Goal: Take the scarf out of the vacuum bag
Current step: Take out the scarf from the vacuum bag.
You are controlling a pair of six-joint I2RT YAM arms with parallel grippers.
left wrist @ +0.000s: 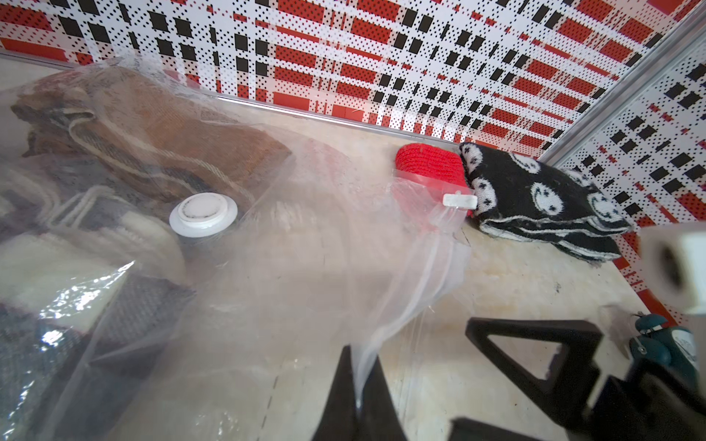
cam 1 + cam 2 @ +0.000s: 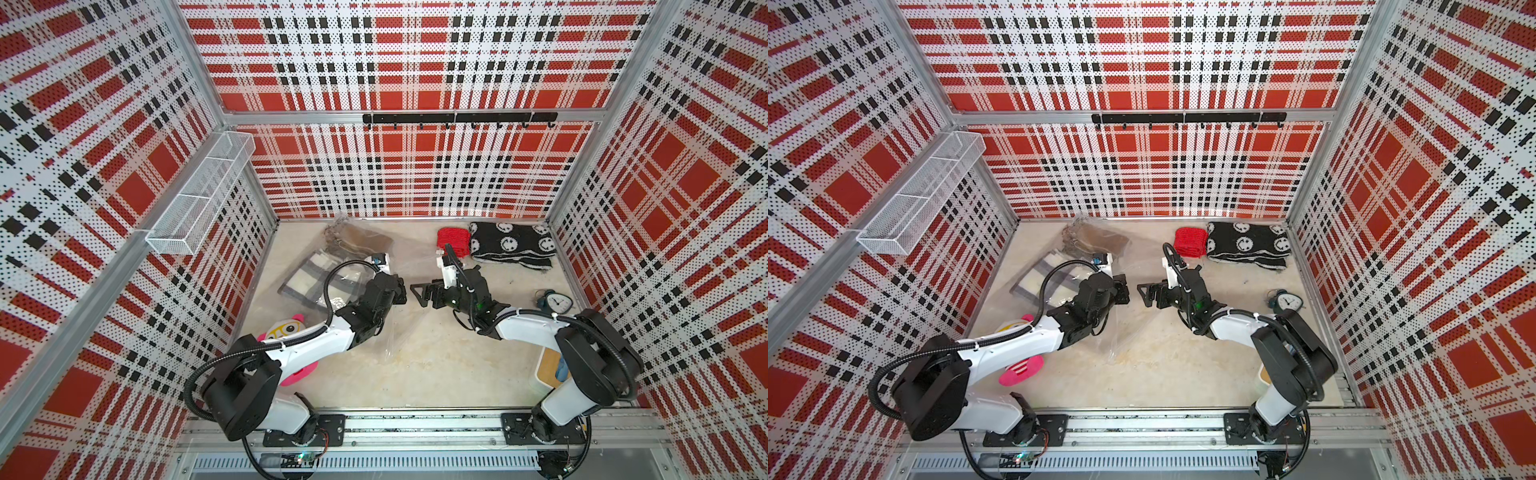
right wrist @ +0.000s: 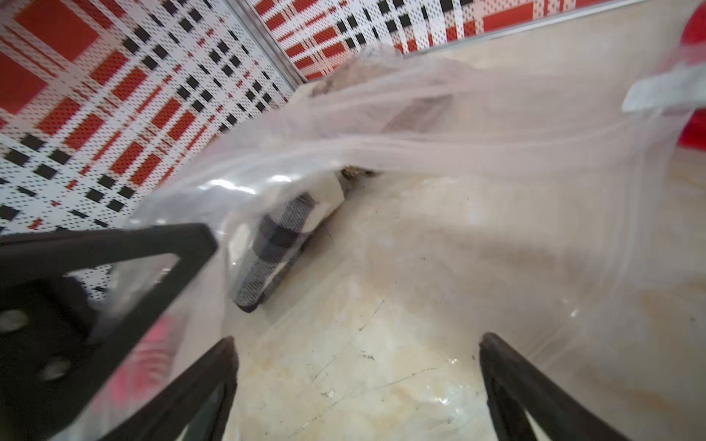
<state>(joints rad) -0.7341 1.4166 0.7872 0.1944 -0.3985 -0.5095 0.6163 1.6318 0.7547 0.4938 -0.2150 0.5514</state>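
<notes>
The clear vacuum bag point(image 1: 305, 248) lies from the back left to the table's middle, its white valve cap point(image 1: 203, 214) facing up. Inside it are a brown scarf point(image 1: 183, 130) and a grey-and-white plaid scarf point(image 3: 279, 244), also seen in a top view point(image 2: 307, 278). My left gripper point(image 1: 359, 355) is shut on the bag's upper lip and holds it raised; in both top views point(image 2: 401, 291) point(image 2: 1124, 291) it is at mid-table. My right gripper point(image 3: 357, 340) is open, nothing between its fingers, facing the bag's mouth, close to the left gripper point(image 2: 419, 295) point(image 2: 1144, 293).
A red knit piece point(image 2: 453, 241) and a black smiley-face scarf point(image 2: 513, 245) lie outside the bag at the back right. A teal alarm clock point(image 2: 555, 303) stands at the right, a pink-and-white toy point(image 2: 286, 332) under the left arm. A wire basket point(image 2: 203, 195) hangs on the left wall.
</notes>
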